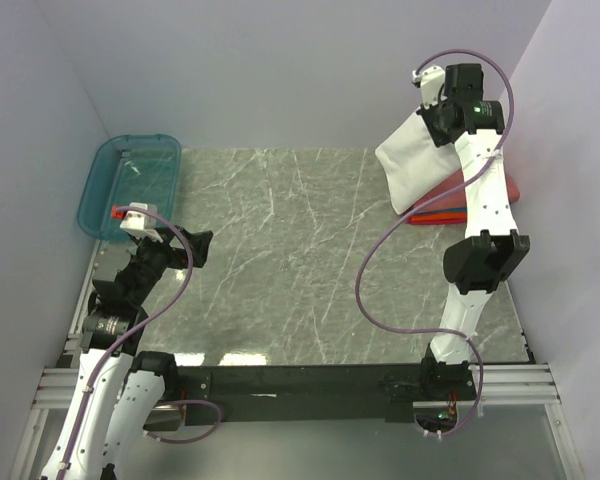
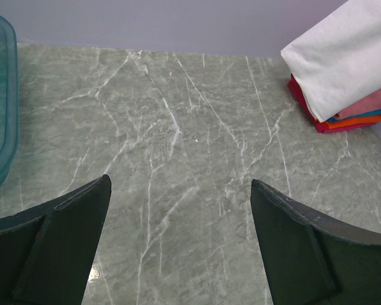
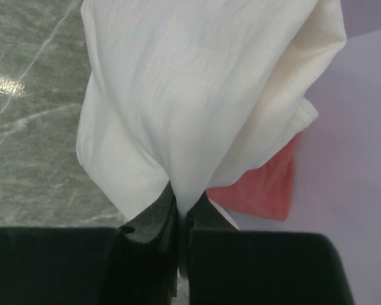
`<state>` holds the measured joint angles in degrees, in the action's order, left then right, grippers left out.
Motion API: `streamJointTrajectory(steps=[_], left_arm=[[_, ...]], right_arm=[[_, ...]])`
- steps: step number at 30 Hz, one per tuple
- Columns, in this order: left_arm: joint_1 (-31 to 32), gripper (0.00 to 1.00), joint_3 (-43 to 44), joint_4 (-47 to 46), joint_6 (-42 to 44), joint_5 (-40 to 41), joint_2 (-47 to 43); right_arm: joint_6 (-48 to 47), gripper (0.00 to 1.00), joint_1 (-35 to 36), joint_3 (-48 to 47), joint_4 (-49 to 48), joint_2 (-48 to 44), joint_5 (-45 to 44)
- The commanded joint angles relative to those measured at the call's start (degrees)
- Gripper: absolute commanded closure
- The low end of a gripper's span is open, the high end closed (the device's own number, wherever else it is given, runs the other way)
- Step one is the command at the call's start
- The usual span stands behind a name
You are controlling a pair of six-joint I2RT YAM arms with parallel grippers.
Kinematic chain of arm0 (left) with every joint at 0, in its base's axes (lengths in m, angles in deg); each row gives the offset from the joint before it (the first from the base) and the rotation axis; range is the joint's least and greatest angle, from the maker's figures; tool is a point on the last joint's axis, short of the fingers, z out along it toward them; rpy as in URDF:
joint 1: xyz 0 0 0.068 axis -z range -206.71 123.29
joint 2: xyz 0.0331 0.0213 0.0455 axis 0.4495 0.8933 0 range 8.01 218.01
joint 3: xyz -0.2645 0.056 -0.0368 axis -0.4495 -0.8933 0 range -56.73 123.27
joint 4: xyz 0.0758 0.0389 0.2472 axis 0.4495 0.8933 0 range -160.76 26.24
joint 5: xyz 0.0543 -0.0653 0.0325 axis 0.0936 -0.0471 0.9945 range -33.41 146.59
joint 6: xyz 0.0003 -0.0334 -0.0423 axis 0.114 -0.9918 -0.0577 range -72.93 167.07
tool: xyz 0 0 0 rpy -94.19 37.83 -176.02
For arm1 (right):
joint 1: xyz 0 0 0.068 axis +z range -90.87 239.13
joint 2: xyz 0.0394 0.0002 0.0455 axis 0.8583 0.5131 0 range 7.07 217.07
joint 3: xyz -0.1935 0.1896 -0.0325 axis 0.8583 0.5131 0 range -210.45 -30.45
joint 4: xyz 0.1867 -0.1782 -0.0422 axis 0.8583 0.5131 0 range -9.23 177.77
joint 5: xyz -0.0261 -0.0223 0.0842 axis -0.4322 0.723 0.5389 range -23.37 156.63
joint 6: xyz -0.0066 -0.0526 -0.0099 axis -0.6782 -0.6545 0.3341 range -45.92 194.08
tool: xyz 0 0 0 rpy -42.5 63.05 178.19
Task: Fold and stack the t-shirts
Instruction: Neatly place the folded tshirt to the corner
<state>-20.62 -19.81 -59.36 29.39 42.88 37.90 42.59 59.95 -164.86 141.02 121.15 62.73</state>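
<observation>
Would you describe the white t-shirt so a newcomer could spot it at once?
Look to the table's far right corner, where folded shirts lie stacked. The white t-shirt hangs over that stack, pinched by the right gripper. It alone is white; the others are coloured.

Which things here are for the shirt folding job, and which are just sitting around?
For the job:
white tee, pinched by the right fingers
folded stack of red, orange and blue tees below it

Just lying about:
teal bin
left fingers, open, holding nothing
</observation>
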Motion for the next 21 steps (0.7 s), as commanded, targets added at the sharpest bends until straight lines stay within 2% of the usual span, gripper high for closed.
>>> streamJointTrajectory(steps=[1, 21], left_arm=[[-0.11, 0.04, 0.25, -2.7, 0.8, -1.23, 0.17], [-0.11, 0.04, 0.07, -2.96, 0.71, -1.93, 0.35]], right_arm=[[-1.12, 1.0, -0.56, -4.28, -2.24, -5.36, -1.28], [-2.35, 1.0, -2.23, -5.51, -1.01, -7.38, -1.2]])
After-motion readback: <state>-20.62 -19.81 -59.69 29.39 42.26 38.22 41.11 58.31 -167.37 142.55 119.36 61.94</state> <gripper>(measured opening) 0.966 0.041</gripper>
